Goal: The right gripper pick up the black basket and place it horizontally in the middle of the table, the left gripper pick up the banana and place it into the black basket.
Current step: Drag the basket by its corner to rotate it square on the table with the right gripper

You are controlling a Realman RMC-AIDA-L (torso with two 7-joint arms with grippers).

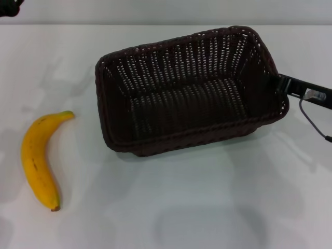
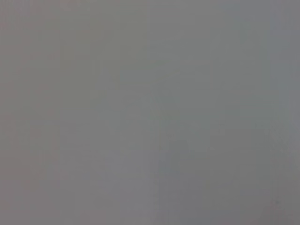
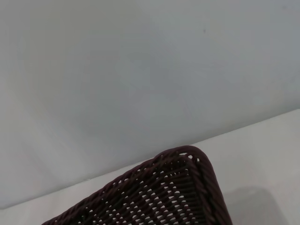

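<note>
Gripping the black basket (image 1: 189, 91) by its right-hand short wall, my right gripper (image 1: 281, 85) is clenched on the braided rim. Basket sits tilted, near the middle of the table's (image 1: 207, 207) back part; interior holds nothing. Its rim corner shows in the right wrist view (image 3: 187, 159). Banana (image 1: 39, 158) lies on the table near the left edge, well apart from the basket. My left gripper is not visible.
</note>
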